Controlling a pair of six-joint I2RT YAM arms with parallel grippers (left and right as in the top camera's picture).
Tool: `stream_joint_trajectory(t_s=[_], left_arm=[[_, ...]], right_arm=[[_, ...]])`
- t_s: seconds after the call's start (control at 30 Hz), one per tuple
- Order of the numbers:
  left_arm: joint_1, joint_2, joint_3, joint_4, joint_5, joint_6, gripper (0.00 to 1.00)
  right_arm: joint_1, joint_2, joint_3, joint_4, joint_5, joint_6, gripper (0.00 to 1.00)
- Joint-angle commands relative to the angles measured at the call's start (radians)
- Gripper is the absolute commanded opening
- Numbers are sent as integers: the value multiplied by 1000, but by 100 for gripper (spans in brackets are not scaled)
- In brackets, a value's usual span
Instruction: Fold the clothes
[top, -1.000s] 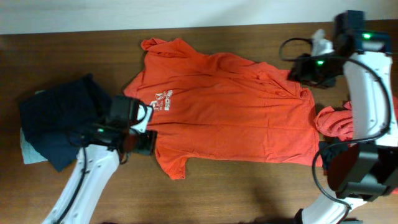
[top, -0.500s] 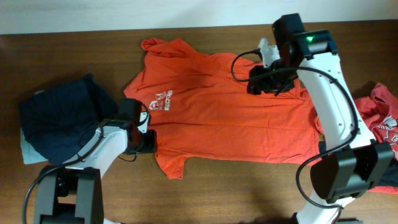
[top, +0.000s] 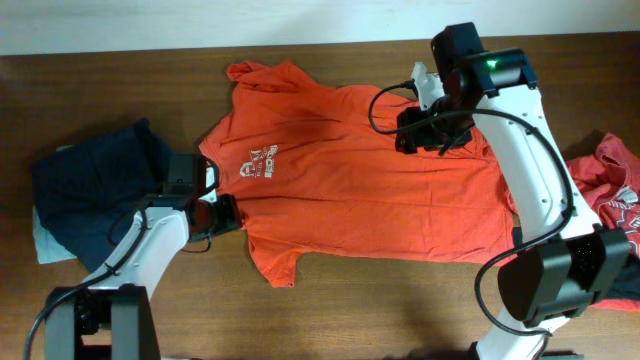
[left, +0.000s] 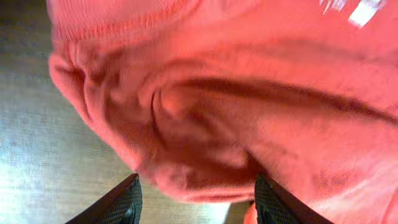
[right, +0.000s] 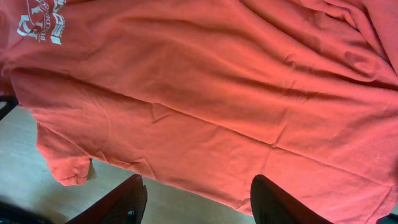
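Far left on the desk (top: 400, 305): dark navy pile (top: 90, 185), pale piece (top: 42, 245) peeking out under it. Next, my left pincer (top: 212, 205) sits at the left end of the orange T-shirt (top: 370, 190), just below the white lettering (top: 258, 160). Its jaws are apart, straddling a bunched hump of cloth, no pinch I can see. Shirt lies flat mid-desk, long axis left-right. My right pincer (top: 425, 130) hangs over its far right part, jaws apart, empty. Red shirt (top: 605, 180) crumpled far right. My guess: left arm is nearer the near sleeve (top: 275, 265), right arm nearer the right-hand end.
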Motion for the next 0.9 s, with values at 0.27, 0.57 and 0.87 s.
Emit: stream_joint_trajectory(t_s=[0.27,0.57,0.87], left_arm=[[3,81,-5,-5,-16,-51,31],[24,82,14,-45,-117,-35,6],[76,80,107,-105,-226,48,5]], right_arm=[[3,-12,-161,60,28,9,59],[2,-12,-514,312,97,182,51],[1,-12,-750,533,204,285,32]])
